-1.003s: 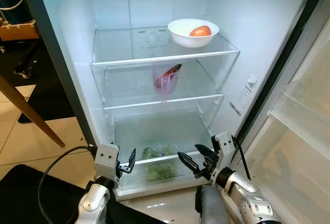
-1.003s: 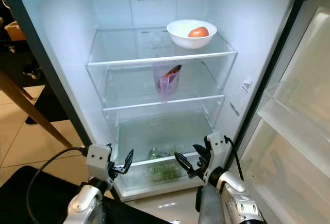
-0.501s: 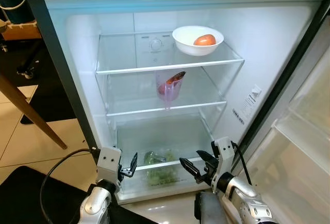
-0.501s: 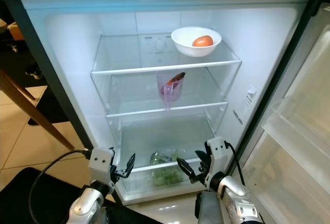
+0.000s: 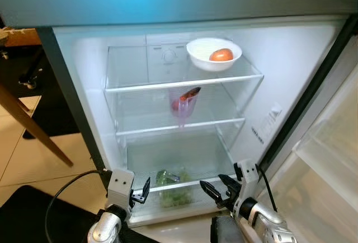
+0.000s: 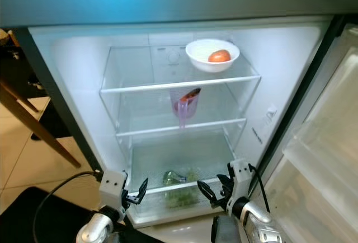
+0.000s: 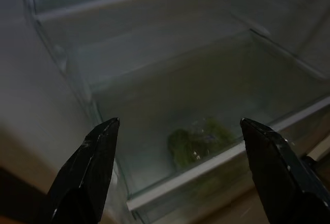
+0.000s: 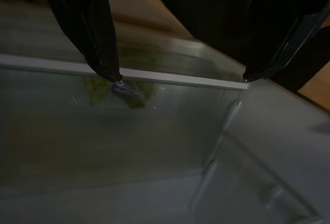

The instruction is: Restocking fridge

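The fridge stands open before me. A white bowl point(image 5: 214, 52) with an orange-red fruit point(image 5: 221, 55) sits on the top glass shelf. A pink measuring cup point(image 5: 182, 106) stands on the middle shelf. A bag of leafy greens point(image 5: 172, 180) lies in the bottom clear drawer point(image 5: 184, 198); it is also visible as the greens point(image 7: 198, 141). My left gripper point(image 5: 142, 191) is open, low in front of the drawer's left end. My right gripper point(image 5: 218, 190) is open in front of the drawer's right end. Both are empty.
The fridge door point(image 5: 330, 142) hangs open on the right with its empty shelves. A slanted wooden leg point(image 5: 33, 131) crosses the tiled floor at the left. A black surface point(image 5: 28, 215) lies at the lower left.
The whole picture has slid downward, so the camera has moved. Both grippers stay open in front of the drawer and sit lower in the picture.
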Controlling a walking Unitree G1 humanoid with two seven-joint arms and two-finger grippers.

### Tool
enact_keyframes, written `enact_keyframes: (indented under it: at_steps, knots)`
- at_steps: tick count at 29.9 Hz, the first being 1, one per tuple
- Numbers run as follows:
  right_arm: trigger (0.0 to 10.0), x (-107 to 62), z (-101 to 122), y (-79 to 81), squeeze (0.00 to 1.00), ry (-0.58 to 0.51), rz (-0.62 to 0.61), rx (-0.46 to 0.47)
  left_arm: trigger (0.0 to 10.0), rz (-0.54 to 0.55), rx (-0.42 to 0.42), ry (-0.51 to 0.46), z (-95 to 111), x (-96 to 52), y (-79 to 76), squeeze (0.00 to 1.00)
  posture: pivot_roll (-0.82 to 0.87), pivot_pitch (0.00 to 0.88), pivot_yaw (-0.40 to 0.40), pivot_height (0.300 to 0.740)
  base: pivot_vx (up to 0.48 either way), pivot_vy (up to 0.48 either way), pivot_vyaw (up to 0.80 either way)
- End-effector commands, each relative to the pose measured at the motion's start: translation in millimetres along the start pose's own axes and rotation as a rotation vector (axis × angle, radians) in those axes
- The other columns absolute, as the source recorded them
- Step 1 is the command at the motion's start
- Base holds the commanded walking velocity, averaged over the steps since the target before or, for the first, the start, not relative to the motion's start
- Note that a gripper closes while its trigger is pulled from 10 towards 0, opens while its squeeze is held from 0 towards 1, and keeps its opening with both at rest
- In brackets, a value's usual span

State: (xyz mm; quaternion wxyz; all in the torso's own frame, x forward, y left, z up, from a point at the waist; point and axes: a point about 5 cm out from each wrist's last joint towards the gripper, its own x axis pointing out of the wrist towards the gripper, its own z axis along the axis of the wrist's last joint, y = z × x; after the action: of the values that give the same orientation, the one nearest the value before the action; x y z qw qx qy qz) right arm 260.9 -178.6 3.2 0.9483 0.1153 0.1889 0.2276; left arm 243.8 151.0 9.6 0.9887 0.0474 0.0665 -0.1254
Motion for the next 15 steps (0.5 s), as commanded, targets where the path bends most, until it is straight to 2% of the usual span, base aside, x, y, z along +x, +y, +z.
enact_keyframes:
  at_steps: [1,8,15]
  knots:
    - [10.0,-4.4,-7,-5.3,0.00,0.029,-0.040,-0.001,10.0,-0.006,0.024,0.028,-7,-5.5,2.3,0.00,-0.04,0.014,-0.015,0.609,0.000,0.000,0.00]
    - [10.0,-10.5,-16,-9.5,0.00,0.034,-0.052,0.030,10.0,-0.017,0.037,0.028,-8,-5.6,1.2,0.00,-0.04,0.013,-0.013,0.614,0.000,0.000,0.00]
    - [10.0,-14.8,-25,-11.9,0.00,0.044,-0.071,0.058,10.0,-0.033,0.055,0.035,-10,-6.0,-0.2,0.00,-0.04,0.012,-0.009,0.644,0.000,0.000,0.00]
